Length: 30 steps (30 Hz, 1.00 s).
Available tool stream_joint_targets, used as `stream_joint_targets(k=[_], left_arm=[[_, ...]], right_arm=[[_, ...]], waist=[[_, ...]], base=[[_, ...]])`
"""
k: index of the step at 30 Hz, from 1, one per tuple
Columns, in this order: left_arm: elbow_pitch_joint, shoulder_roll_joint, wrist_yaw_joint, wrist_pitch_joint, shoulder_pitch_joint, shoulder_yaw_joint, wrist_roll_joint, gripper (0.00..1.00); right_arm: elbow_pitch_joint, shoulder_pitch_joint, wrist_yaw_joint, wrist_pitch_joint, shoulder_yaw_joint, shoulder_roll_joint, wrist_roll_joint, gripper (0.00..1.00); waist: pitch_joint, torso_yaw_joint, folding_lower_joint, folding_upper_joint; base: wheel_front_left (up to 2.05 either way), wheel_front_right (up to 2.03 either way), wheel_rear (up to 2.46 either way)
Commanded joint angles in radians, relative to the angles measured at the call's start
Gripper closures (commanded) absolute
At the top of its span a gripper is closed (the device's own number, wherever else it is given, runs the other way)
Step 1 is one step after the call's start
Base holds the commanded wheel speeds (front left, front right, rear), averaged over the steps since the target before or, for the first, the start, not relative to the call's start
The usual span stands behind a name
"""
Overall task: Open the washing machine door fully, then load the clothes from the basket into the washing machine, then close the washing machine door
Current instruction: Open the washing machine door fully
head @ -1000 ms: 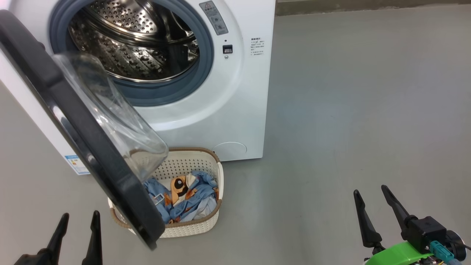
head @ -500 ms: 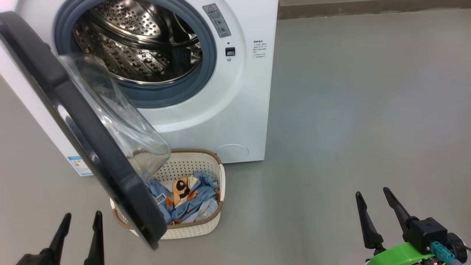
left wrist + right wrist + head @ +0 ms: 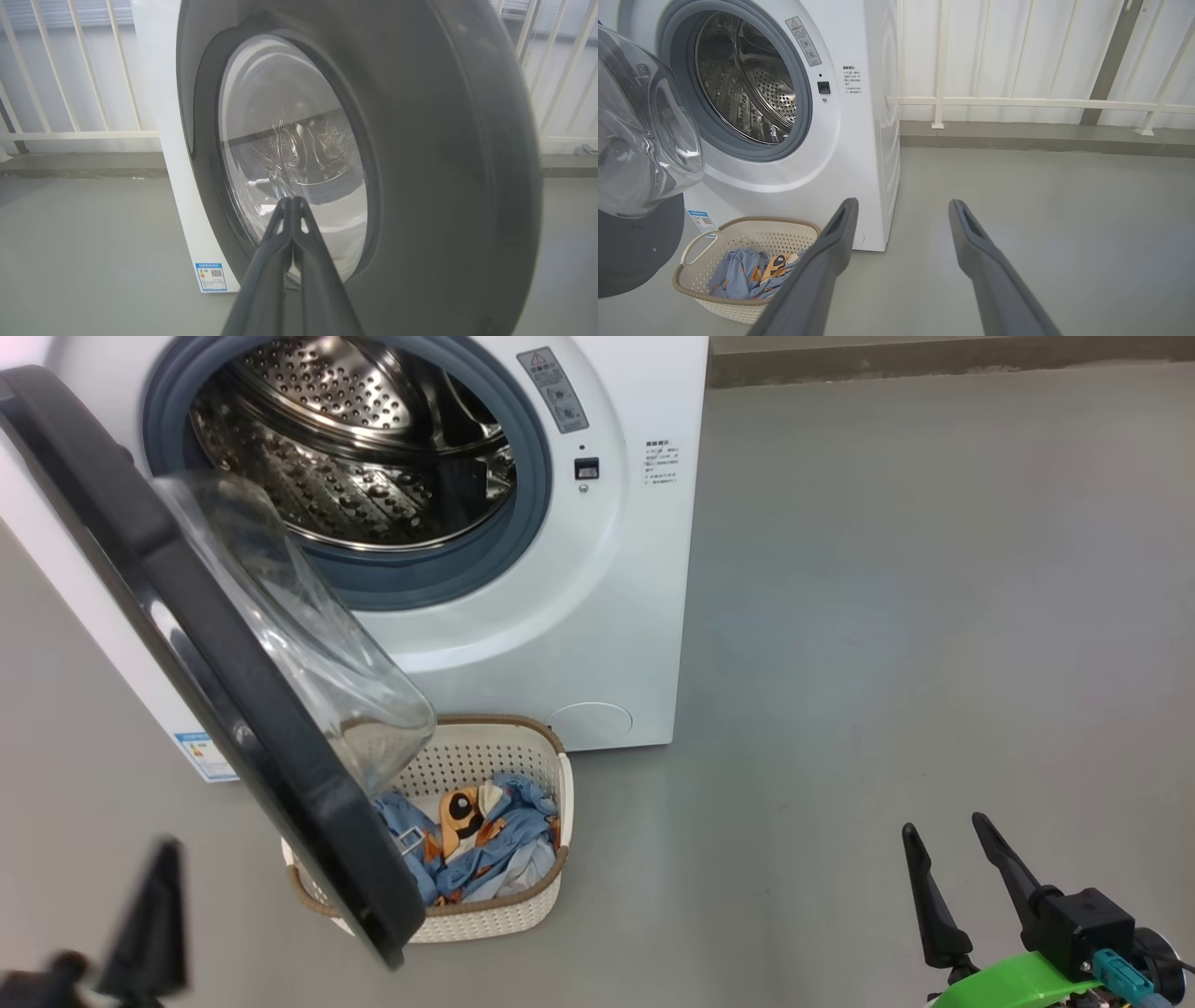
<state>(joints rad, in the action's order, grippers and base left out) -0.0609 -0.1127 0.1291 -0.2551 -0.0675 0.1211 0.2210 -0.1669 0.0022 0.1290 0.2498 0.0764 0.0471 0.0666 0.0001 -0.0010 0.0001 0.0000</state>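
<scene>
The washing machine (image 3: 597,616) stands at the upper left, its steel drum (image 3: 355,457) exposed. The washing machine door (image 3: 215,681) hangs partly open, its black rim and glass bowl swung out over the basket (image 3: 485,915). The clothes (image 3: 504,840), light-blue with an orange patch, lie in the basket on the floor. My left gripper (image 3: 163,887) is blurred at the lower left, left of the door's free edge and apart from it. In the left wrist view, my left gripper (image 3: 292,201) is shut on nothing and faces the door's outer face (image 3: 444,163). My right gripper (image 3: 943,828) stands open at the lower right, well clear of the basket.
Bare grey floor (image 3: 887,616) stretches to the right of the machine. A low kerb (image 3: 1041,137) with a white railing (image 3: 1017,102) runs behind. The door's lower edge overhangs the basket's left side.
My left gripper's two fingers have come together and now look blurred with motion. The right gripper and the door have stayed put. The head view shifted slightly.
</scene>
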Motion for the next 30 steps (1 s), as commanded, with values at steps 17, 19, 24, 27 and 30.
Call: stream_joint_targets(k=[17,19,24,27,30], left_arm=[[0.543,-0.091,0.001,-0.007,0.267,-0.128,0.034,1.00],[0.567,-0.102,0.001,-0.007,0.278,-0.197,0.041,1.00],[0.594,-0.115,0.001,-0.007,0.268,-0.373,0.053,1.00],[0.589,-0.112,0.001,-0.007,0.254,-0.457,0.062,1.00],[0.571,-0.114,0.001,-0.006,0.230,-0.543,0.065,1.00]], right_arm=[[0.043,-0.019,0.002,0.012,-0.026,0.003,0.029,0.00],[0.043,-0.019,0.002,0.012,-0.028,0.003,0.030,0.00],[0.046,-0.020,0.002,0.012,-0.031,0.003,0.029,0.00],[0.046,-0.022,0.002,0.012,-0.032,0.003,0.029,0.00],[0.046,-0.024,0.002,0.012,-0.031,0.003,0.028,0.00]], waist=[[0.004,-0.005,-0.0001,0.0000],[0.004,-0.007,-0.0001,0.0000],[0.007,-0.011,-0.0001,0.0000],[0.009,-0.013,-0.0001,0.0000],[0.014,-0.012,-0.0001,0.0000]], base=[[0.00,0.00,0.00],[0.00,0.00,0.00],[0.00,0.00,0.00],[0.00,0.00,0.00],[0.00,0.00,0.00]])
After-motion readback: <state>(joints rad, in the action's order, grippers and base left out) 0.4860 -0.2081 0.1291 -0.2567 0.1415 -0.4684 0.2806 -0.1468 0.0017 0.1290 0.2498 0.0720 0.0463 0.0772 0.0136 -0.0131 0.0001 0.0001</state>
